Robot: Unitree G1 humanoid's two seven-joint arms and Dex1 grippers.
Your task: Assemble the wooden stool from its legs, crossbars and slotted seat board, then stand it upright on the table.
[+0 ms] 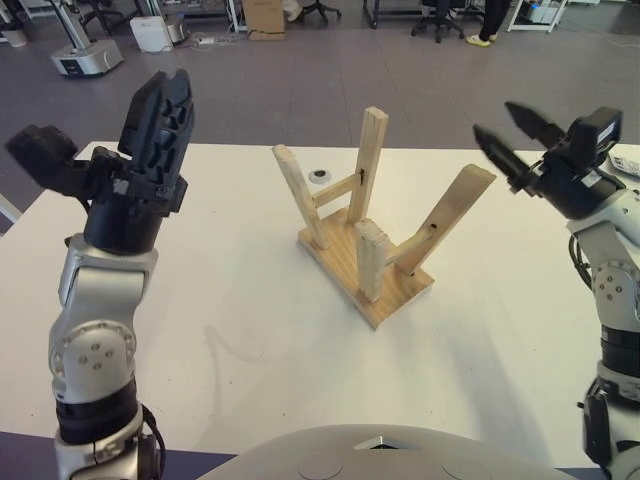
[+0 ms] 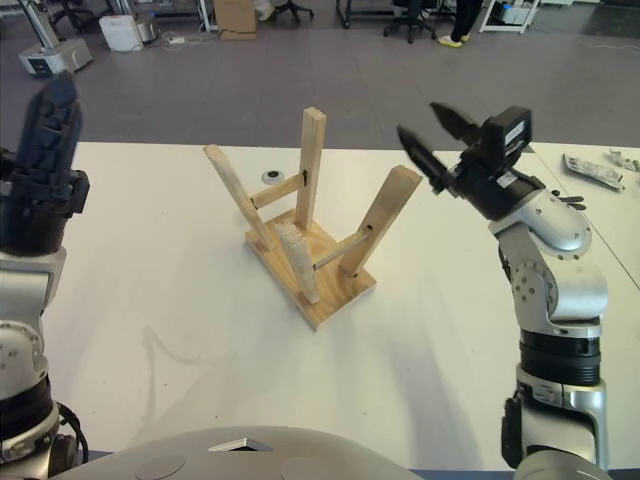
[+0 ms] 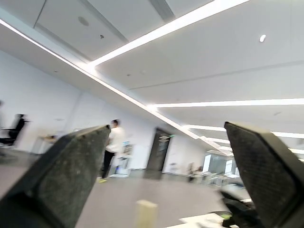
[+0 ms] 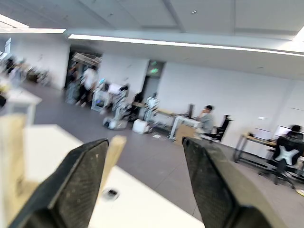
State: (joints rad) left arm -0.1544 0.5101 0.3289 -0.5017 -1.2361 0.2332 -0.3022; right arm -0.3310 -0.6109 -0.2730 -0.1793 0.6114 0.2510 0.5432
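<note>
Open table (image 1: 200,250) rings the stool (image 1: 395,290), its legs (image 1: 367,160) jutting upward.

A small round black-and-grey disc (image 1: 320,176) lies on the white tabletop (image 1: 220,300), between the left claw (image 1: 165,82) and the right claw (image 1: 494,118), towards the far edge. Out past the right claw lies a flat grey gadget (image 2: 590,168). Well behind the left claw, a brown cardboard box (image 1: 263,15) sits on the grey floor (image 1: 300,90).
</note>
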